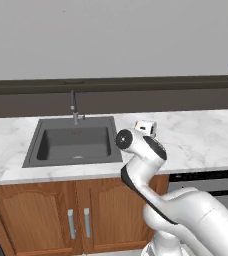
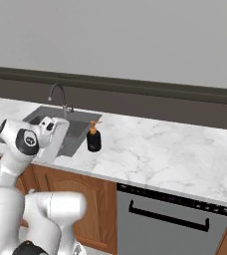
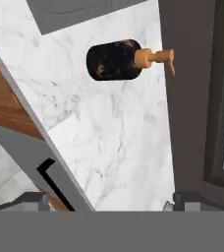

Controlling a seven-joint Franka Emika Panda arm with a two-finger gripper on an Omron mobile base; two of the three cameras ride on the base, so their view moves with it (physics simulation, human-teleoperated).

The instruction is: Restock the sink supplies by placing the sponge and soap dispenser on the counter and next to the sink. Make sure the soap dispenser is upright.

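The white arm [image 1: 151,170] rises from the lower right of the left base view, bending at a dark-jointed elbow toward mid-frame. In the hand view the gripper [image 3: 116,199] sits at the bottom of the frame, its two dark fingers [image 3: 35,199] spread wide apart and holding nothing.

Plain grey wall [image 1: 111,37]; dark backsplash [image 2: 160,102] (full width); brown cabinet doors [image 1: 51,215]; dishwasher [image 2: 170,219] at right.
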